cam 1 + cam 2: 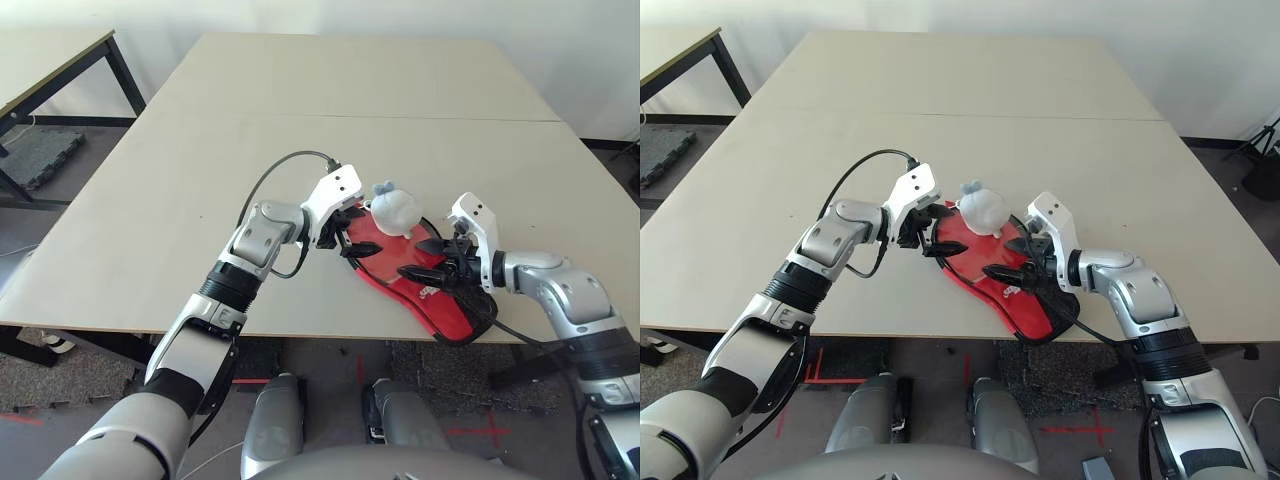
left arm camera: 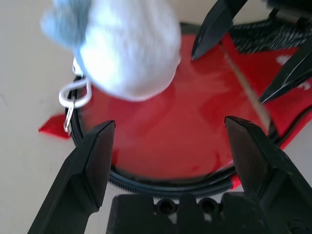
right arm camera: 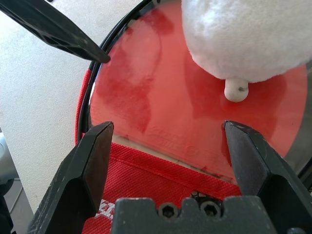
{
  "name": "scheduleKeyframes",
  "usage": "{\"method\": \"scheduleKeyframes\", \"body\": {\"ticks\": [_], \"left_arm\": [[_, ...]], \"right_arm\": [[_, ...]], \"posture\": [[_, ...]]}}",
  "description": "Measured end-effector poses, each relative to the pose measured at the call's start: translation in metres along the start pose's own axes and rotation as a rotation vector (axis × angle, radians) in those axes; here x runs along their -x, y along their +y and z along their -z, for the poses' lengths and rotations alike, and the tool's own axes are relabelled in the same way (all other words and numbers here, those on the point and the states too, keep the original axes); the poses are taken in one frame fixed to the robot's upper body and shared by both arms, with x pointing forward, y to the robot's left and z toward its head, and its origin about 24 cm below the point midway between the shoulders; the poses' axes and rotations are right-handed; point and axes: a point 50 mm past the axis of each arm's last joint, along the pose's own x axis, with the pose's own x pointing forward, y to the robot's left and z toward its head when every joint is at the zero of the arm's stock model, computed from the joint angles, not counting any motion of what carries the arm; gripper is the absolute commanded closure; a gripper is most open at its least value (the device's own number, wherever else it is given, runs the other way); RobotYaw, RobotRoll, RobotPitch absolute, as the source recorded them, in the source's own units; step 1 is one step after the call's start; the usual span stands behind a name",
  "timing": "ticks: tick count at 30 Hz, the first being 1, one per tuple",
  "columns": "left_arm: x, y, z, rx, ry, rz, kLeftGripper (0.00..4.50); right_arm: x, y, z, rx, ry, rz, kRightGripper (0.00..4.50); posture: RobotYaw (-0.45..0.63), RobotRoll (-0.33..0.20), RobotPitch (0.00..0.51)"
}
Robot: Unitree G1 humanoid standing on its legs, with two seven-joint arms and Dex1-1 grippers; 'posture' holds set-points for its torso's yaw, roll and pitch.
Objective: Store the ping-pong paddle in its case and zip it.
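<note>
The case [image 1: 452,312] lies unzipped near the table's front edge, red with black mesh and a black zipper rim [image 2: 146,184]. Inside it the ping-pong paddle [image 1: 374,241] shows its round red face [image 3: 156,83]; its handle is hidden under the case's red flap [image 3: 141,183]. A white fuzzy lump [image 1: 393,208] rests on the far edge of the paddle's face. My left gripper [image 1: 346,236] stands open at the case's round end, fingertips over the red face. My right gripper [image 1: 418,274] hovers open over the case's middle, pointing at the lump.
The fuzzy lump hangs by a white clasp [image 2: 73,95] at the case's rim, beside a small red tag [image 2: 52,127]. The case's narrow end reaches the table's front edge [image 1: 330,335]. A second table [image 1: 50,60] and a black floor mat [image 1: 40,150] stand at the far left.
</note>
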Motion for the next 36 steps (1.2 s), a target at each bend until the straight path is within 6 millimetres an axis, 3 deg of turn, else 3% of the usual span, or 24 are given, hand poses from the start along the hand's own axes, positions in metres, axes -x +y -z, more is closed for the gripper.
{"method": "scheduleKeyframes", "body": {"ticks": [4,12,16,18,20,29,36], "left_arm": [[-0.006,-0.005,0.008,-0.025,0.027,0.007,0.01],[-0.015,-0.01,0.004,-0.066,0.001,0.027,0.01],[-0.016,-0.009,0.003,-0.085,-0.007,0.029,0.01],[-0.016,-0.008,0.002,-0.093,-0.004,0.035,0.01],[-0.017,-0.007,0.0,-0.104,-0.005,0.036,0.01],[-0.019,-0.006,-0.001,-0.112,-0.003,0.044,0.01],[-0.015,-0.009,0.0,-0.116,-0.002,0.039,0.01]], "right_arm": [[0.013,-0.002,0.001,-0.035,0.005,0.003,0.0],[0.061,-0.011,-0.007,-0.131,0.028,0.022,0.0],[0.09,-0.02,-0.047,-0.019,-0.027,0.088,0.0],[0.096,-0.021,-0.065,0.049,-0.069,0.103,0.0],[0.091,-0.022,-0.072,0.07,-0.089,0.096,0.0],[0.034,-0.032,-0.098,0.139,-0.128,0.02,0.0],[0.002,-0.035,-0.096,0.12,-0.123,-0.043,0.0]], "posture": [[0.03,0.0,0.124],[0.0,0.0,0.123],[-0.01,0.0,0.123],[-0.01,0.0,0.122],[-0.01,0.0,0.121],[0.03,0.0,0.111],[0.08,0.0,0.105]]}}
